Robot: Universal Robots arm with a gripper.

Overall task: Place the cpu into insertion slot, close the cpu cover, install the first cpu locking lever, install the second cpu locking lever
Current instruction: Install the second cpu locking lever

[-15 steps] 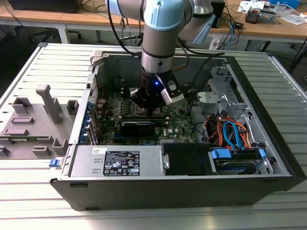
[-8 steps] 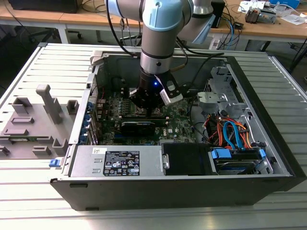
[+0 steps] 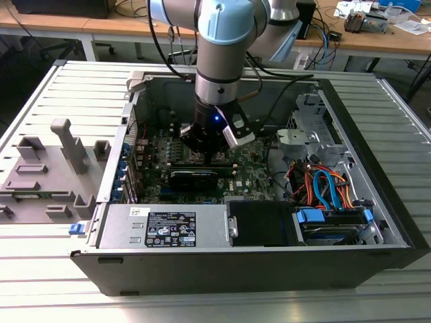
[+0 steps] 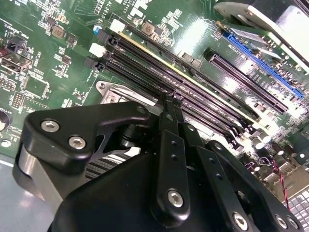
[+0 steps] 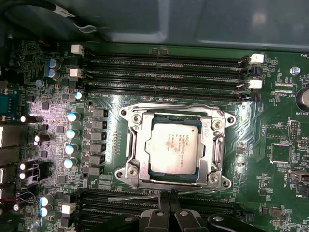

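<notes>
The cpu is sitting under the cpu cover; the tool is hovering closed and empty — risking slipping off a thin lever.

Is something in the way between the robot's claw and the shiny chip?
Nothing visible. In the first wrist view the gripper sits at the socket's edge, and the cpu already lies in the slot, framed by the cover, with only the cover's edge and a locking lever between.

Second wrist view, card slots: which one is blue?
The blue slot, the one farthest from the memory slots. The long slot alongside it is black, as are the memory slots.
</notes>
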